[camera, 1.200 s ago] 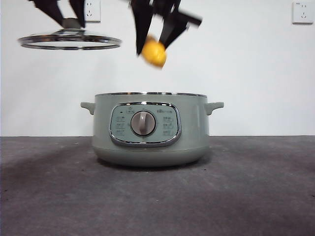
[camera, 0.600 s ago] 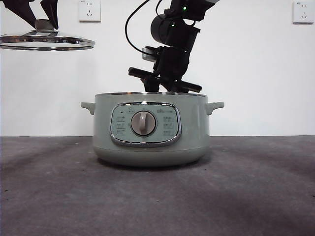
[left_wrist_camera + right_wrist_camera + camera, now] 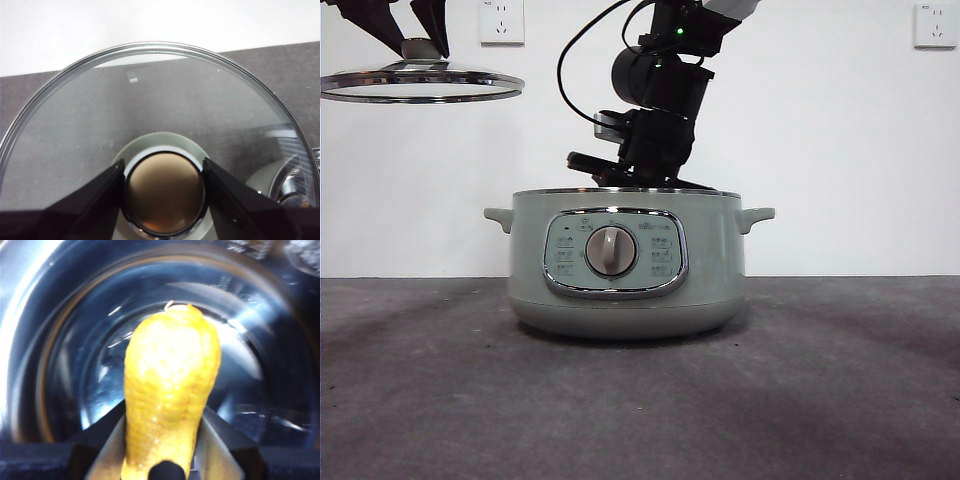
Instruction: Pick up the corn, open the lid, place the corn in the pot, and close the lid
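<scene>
Right claw [image 3: 162,440] grips corn [image 3: 170,390] inside pot [image 3: 626,265].

The pot [image 3: 626,262] stood uncovered, its mouth taken up by the right gripper [image 3: 162,440] reaching inside with the corn [image 3: 170,390] clamped between its jaws. The lid [image 3: 420,84] hung high off to one side in the left gripper [image 3: 163,192], well clear of the rim. The table [image 3: 840,380] around the pot lay open.
</scene>
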